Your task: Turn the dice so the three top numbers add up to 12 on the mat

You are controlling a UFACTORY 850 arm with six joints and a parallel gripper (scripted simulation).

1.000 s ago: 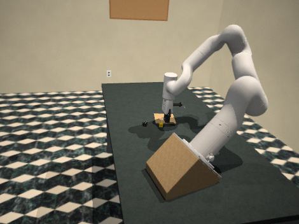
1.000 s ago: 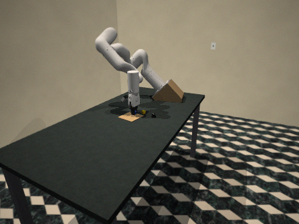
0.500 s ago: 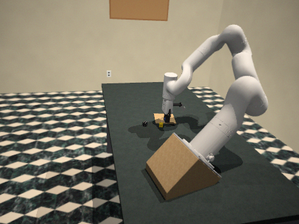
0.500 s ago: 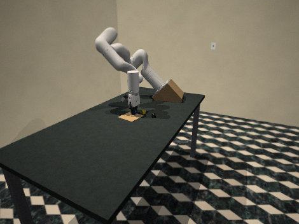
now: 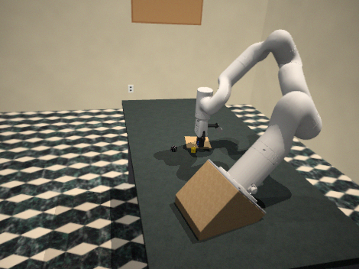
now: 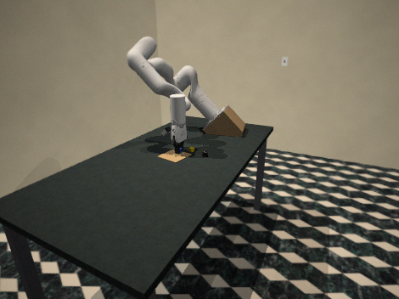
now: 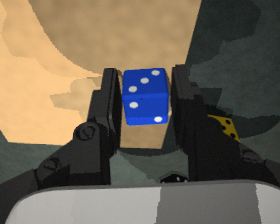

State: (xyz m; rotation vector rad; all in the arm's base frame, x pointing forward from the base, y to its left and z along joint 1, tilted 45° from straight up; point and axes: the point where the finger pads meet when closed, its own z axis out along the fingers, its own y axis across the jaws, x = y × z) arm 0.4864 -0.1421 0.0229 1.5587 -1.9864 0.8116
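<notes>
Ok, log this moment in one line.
gripper: open, straddling blue die | blue die: on mat | black die: off mat, on table

Arm: smooth white casing with a soft sheen. Table: matt dark top. Mat: matt tan sheet, cardboard-like. Blue die: smooth, plastic-looking, white pips. Fingers: matt black. Mounting wedge: dull, cardboard-like brown.

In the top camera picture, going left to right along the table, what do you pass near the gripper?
Black die → yellow die → gripper, its fingers slightly apart around the blue die on the tan mat.
</notes>
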